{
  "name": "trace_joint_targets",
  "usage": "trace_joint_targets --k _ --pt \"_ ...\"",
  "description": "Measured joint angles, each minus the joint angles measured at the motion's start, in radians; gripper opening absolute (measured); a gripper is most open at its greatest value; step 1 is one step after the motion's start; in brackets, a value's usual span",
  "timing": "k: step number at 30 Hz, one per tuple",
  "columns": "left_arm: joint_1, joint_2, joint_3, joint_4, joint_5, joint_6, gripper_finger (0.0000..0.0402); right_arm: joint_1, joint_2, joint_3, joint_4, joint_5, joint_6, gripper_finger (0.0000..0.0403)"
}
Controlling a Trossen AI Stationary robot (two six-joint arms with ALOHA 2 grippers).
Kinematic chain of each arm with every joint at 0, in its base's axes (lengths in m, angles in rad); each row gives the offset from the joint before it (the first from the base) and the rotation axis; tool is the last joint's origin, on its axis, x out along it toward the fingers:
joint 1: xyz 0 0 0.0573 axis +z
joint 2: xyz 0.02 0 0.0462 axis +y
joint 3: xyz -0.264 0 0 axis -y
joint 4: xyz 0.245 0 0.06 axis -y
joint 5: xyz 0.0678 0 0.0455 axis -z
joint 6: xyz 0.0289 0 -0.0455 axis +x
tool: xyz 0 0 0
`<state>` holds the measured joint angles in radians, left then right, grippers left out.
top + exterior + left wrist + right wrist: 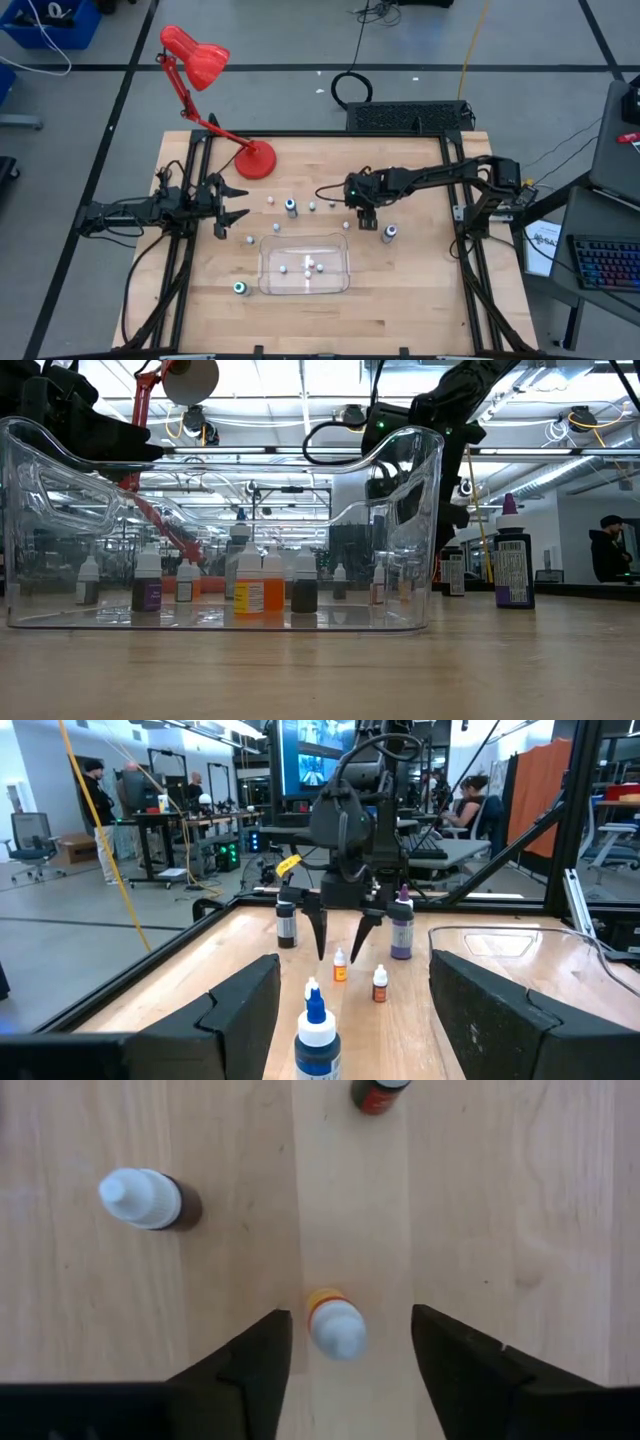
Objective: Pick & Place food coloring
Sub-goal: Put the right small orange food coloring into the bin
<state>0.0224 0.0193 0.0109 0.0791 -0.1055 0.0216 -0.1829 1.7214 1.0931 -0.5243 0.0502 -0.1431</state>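
Dark right arm — reaches in from the table's right edge toward its middle, wrist bent so the right gripper point(362, 212) points straight down, just beyond the tray's far right corner. Fingers point(320, 925) apart, tips close above the wood, straddling one small orange bottle point(335, 1325) with a white cap; the bottle stands upright between them, with a gap on each side, not yet gripped.

Left arm — stretched level along the left edge of the table, left gripper point(228, 201) aimed toward the centre. Fingers apart, holding nothing; a blue bottle point(317, 1038) stands just ahead of them.

Tray point(270, 280) — clear plastic, near the table's front centre; several small bottles point(309, 266) stand inside it.

Other bottles — scattered upright on the wood: a brown one point(150, 1199) near the orange, a purple one point(512, 565) off the tray's right end, a teal one point(240, 288) by the tray's near left corner.

Red lamp point(205, 75) — base at the far left of the table.
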Motion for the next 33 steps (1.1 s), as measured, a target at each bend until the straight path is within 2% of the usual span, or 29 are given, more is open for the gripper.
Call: trace_joint_targets --k 12,18,26,33 --pt "0.000 0.000 0.000 0.000 0.000 0.000 0.0257 -0.001 0.000 0.000 -0.006 -0.001 0.000 0.0112" --pt "0.000 0.000 0.000 0.000 0.000 0.000 0.0257 -0.001 0.000 0.002 -0.020 -0.002 0.000 0.0039" --pt "0.000 0.000 0.000 0.000 0.000 0.000 0.0257 0.018 -0.023 0.007 -0.035 0.000 0.005 0.0039" --pt "0.000 0.000 0.000 0.000 0.000 0.000 0.0257 0.074 -0.157 0.063 -0.043 0.022 0.048 0.0039"
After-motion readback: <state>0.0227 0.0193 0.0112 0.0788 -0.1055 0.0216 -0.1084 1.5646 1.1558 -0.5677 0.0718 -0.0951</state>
